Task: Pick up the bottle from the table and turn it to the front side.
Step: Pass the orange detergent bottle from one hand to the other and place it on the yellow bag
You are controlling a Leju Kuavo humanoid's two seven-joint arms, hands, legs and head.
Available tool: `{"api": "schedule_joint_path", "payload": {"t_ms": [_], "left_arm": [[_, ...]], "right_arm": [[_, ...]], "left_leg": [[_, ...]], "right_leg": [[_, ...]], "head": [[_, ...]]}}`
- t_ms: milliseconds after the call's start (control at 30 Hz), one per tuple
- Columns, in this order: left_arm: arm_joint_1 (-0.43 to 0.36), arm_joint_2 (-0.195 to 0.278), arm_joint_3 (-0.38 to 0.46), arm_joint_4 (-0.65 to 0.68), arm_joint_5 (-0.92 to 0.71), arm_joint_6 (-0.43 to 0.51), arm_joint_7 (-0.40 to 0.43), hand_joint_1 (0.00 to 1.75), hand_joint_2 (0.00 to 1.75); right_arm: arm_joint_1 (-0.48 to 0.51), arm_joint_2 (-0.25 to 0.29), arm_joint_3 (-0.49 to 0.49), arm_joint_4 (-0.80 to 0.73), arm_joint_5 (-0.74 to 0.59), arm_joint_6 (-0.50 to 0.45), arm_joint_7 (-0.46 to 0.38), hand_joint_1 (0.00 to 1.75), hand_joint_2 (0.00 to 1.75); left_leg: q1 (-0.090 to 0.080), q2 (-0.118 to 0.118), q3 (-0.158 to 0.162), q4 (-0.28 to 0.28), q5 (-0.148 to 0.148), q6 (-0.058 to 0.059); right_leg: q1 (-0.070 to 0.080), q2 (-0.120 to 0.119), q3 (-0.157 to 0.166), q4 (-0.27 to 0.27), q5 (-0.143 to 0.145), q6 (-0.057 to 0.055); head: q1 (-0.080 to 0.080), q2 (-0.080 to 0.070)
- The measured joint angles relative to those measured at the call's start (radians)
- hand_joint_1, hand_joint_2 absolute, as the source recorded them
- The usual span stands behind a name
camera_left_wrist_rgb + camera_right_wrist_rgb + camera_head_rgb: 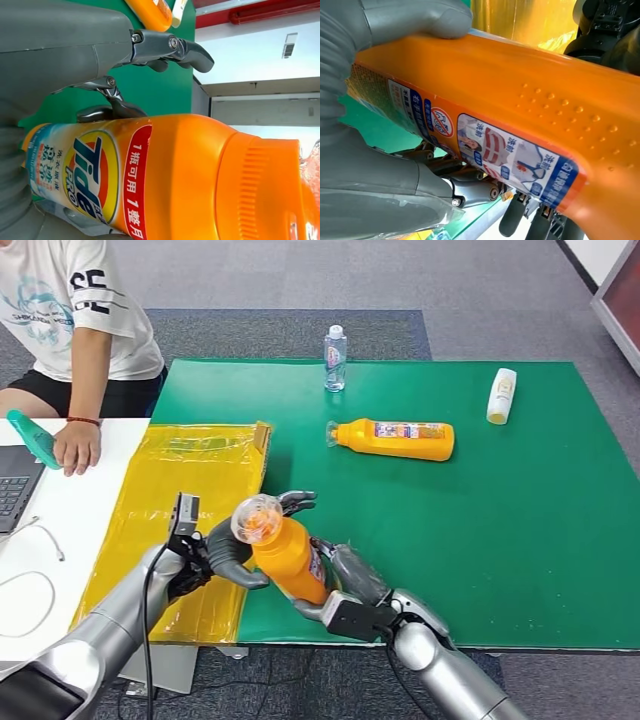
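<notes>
An orange Tide detergent bottle point(290, 558) with a clear cap is held tilted above the front edge of the green mat point(490, 540), cap up and to the left. My left hand point(226, 552) is open beside its upper body near the neck, thumb beneath and fingers point(298, 502) reaching past it. My right hand point(353, 580) grips the lower body from the other side. The Tide front label point(90, 175) faces the left wrist camera. In the right wrist view the back label point(497, 150) shows, with the thumb point(418, 17) pressed on the bottle's side.
A second orange bottle point(396, 440) lies on the mat, a water bottle point(335, 358) stands behind it and a white bottle point(502, 395) lies far right. A yellow bag point(196, 490) covers the mat's left. A person's hand point(78, 445) rests on the white table point(90, 510) beside a laptop point(15, 485).
</notes>
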Motion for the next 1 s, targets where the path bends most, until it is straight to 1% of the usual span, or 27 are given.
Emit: {"api": "schedule_joint_path", "payload": {"t_ms": [733, 1000], "left_arm": [[0.000, -0.009, 0.001, 0.007, -0.001, 0.001, -0.002, 0.00, 1.75], [-0.005, -0.010, -0.005, 0.020, -0.034, 0.044, -0.002, 0.00, 1.75]], "right_arm": [[-0.004, 0.000, 0.004, 0.000, 0.003, -0.002, 0.006, 1.75, 1.75], [-0.004, 0.000, 0.006, 0.005, 0.020, -0.017, 0.022, 1.75, 1.75]], "left_leg": [[0.000, 0.000, 0.000, 0.000, 0.000, 0.000], [0.000, 0.000, 0.000, 0.000, 0.000, 0.000]], "right_leg": [[0.000, 0.000, 0.000, 0.000, 0.000, 0.000], [0.000, 0.000, 0.000, 0.000, 0.000, 0.000]], "head": [[0.000, 0.000], [0.000, 0.000]]}}
